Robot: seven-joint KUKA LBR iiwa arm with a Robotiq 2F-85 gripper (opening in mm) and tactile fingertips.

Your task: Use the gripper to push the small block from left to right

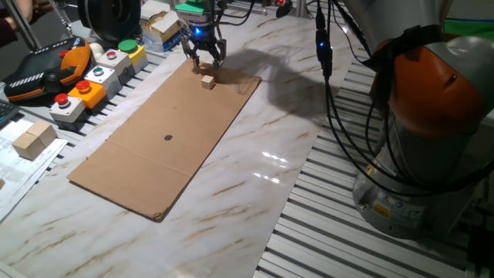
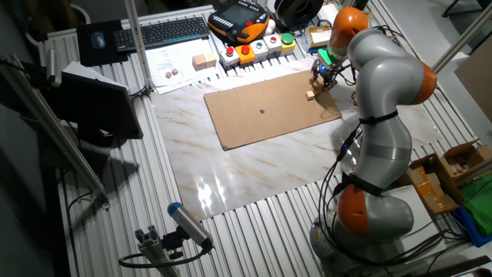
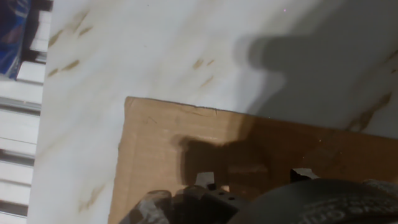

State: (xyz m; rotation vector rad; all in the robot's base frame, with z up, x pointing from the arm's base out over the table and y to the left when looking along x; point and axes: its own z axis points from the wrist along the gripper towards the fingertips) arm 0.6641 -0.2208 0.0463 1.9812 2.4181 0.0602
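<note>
The small block (image 1: pixel 207 80) is a light wooden cube near the far corner of a brown cardboard sheet (image 1: pixel 170 139). My gripper (image 1: pixel 206 63), black with a blue light above its fingers, hangs just behind the block, fingers spread, holding nothing. In the other fixed view the gripper (image 2: pixel 321 78) is at the sheet's far right edge, with the block (image 2: pixel 310 95) just beside it. In the hand view two fingertips (image 3: pixel 205 180) stand apart over the shadowed cardboard (image 3: pixel 155 143). I cannot make out the block there.
Button boxes (image 1: pixel 93 81) and a teach pendant (image 1: pixel 42 69) line the left edge. A larger wooden block (image 1: pixel 33 139) lies on papers at the left. The arm's base (image 1: pixel 432 131) and cables (image 1: pixel 332 93) stand at the right. A black dot (image 1: pixel 168 138) marks the sheet's middle.
</note>
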